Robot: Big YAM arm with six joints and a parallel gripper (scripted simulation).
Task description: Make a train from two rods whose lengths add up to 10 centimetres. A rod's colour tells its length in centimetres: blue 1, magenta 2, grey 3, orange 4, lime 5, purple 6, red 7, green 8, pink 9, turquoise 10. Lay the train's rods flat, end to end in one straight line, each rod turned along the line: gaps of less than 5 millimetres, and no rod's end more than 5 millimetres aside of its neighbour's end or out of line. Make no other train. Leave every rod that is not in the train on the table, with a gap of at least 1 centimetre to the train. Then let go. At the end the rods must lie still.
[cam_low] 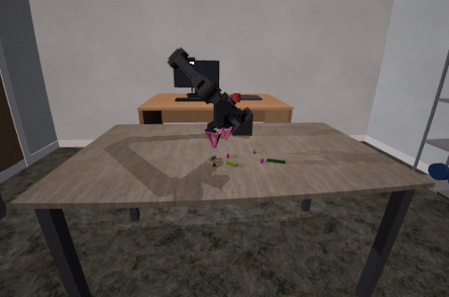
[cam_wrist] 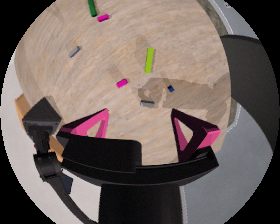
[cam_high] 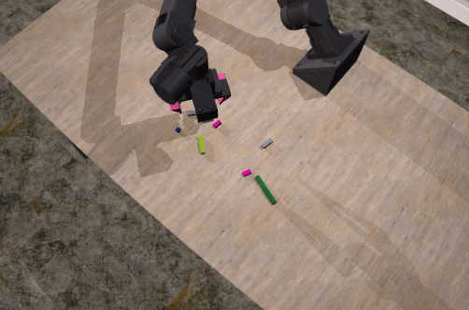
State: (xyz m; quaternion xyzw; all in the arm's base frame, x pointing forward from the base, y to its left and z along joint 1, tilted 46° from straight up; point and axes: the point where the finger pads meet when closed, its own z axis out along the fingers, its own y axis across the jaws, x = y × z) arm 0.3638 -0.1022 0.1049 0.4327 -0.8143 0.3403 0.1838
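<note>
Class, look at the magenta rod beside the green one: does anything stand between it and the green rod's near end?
Nothing visible does: only bare wood separates the short magenta rod from the long green rod.

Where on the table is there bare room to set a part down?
Widest patch: right of the grey rod and green rod in the top view, toward the table's right side.
Crowded: around the lime rod, blue rod and nearer magenta rod, close to the gripper.
</note>
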